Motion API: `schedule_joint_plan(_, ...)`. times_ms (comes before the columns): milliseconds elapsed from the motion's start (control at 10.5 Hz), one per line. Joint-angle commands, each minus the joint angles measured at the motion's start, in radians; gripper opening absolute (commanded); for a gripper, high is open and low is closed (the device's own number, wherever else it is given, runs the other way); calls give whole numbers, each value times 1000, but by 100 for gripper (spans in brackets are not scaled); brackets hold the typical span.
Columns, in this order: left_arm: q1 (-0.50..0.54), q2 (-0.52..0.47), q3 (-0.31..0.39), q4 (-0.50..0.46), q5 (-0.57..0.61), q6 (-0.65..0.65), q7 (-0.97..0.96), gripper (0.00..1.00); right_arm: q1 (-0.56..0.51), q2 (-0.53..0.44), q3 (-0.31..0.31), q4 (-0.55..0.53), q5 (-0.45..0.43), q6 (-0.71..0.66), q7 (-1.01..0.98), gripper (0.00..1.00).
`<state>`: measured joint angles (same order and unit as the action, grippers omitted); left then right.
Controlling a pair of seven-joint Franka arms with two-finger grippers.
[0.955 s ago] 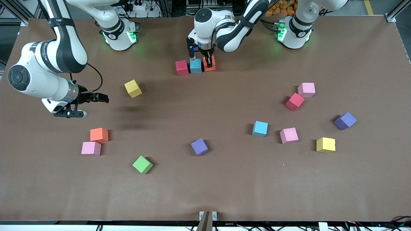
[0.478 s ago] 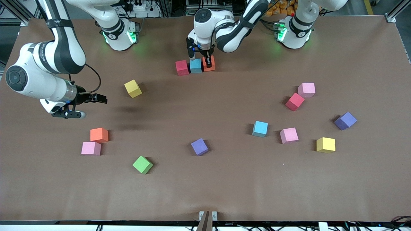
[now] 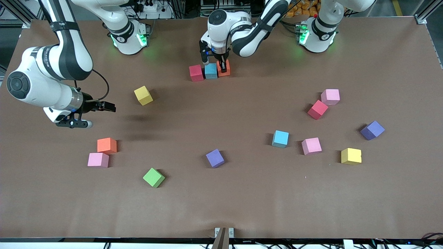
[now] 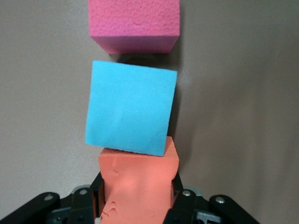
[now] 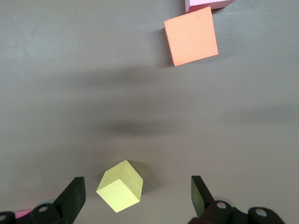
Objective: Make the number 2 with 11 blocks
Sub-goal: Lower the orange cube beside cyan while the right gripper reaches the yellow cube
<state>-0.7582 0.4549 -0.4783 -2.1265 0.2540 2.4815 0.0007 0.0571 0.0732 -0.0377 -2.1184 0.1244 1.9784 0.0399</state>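
Beside the light blue block (image 3: pixel 210 70) in the row near the arm bases, the left gripper (image 3: pixel 223 67) is clamped on an orange block (image 3: pixel 224 68). Over the last second it nudged that block in toward the blue one; in the left wrist view the two now touch (image 4: pixel 138 161), blue block (image 4: pixel 131 113) slightly skewed. Red block (image 3: pixel 196 73) sits just past the blue one, toward the right arm's end. Reads as the top bar of the 2: three placed, eight to go, and the orange one not let go yet.

Right gripper (image 3: pixel 92 114) is spread wide and empty, over bare surface (image 3: pixel 221 200) between that row's level and the loose orange block (image 3: pixel 107 145); it drifted a little, otherwise waiting. Yellow block (image 5: pixel 120 192) lies off to its right.

Hard to make out:
- the held block's base is cut off in the left wrist view, so whether it is fully down is unclear
- a small gap between red and blue is likely, not certain
- the pink block (image 5: pixel 205 4) is clipped in the right wrist view

Other loose blocks haven't moved.
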Motion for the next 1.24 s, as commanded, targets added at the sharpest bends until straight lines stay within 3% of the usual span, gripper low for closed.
schedule_joint_plan(0, -30, 24, 32, 34, -28, 0, 62, 0, -16, 11, 9, 17, 11, 0, 9, 100)
schedule_joint_plan(764, -38, 41, 43, 59, -33, 0, 79, 0, -4, 23, 12, -3, 11, 46, -11, 100)
schedule_joint_plan(1146, -41, 41, 44, 59, -33, 0, 78, 0, 78, 22, 9, -52, 9, 74, -211, 100)
